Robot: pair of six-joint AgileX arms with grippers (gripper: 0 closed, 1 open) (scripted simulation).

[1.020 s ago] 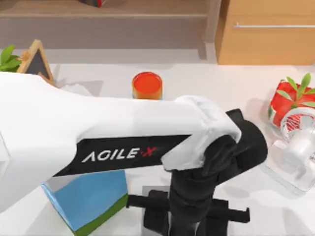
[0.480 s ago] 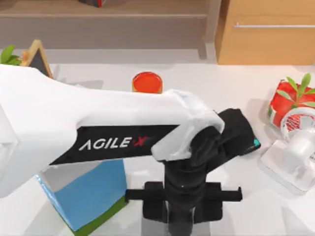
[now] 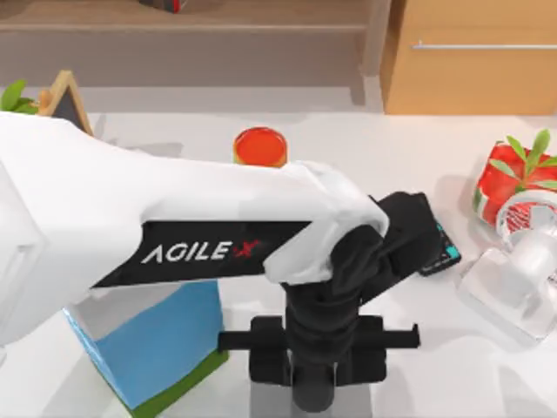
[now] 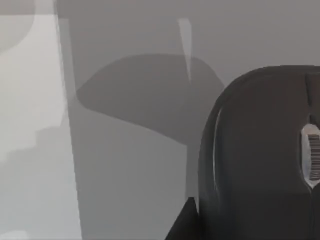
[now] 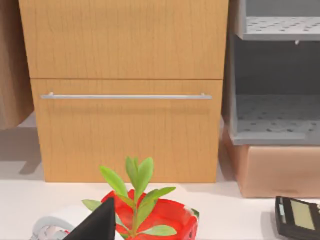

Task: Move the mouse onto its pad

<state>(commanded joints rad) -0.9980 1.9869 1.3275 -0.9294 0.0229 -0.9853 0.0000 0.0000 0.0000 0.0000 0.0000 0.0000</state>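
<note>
The black mouse looms close in the left wrist view, its light mark showing. It hangs above the grey pad and casts a shadow on it. My left gripper is over the pad at the table's near edge, shut on the mouse; a dark fingertip touches the mouse's side. In the top view the arm hides the mouse. My right gripper is parked at the right, seen as a dark tip.
A black calculator with teal buttons lies right of the left wrist. An orange cup stands behind the arm, a blue box to the gripper's left. At the right are a red-potted plant and a white device.
My left wrist has swung left and uncovered the calculator. The left gripper has shifted slightly and looks a little smaller, lower over the pad. The right arm has not moved.
</note>
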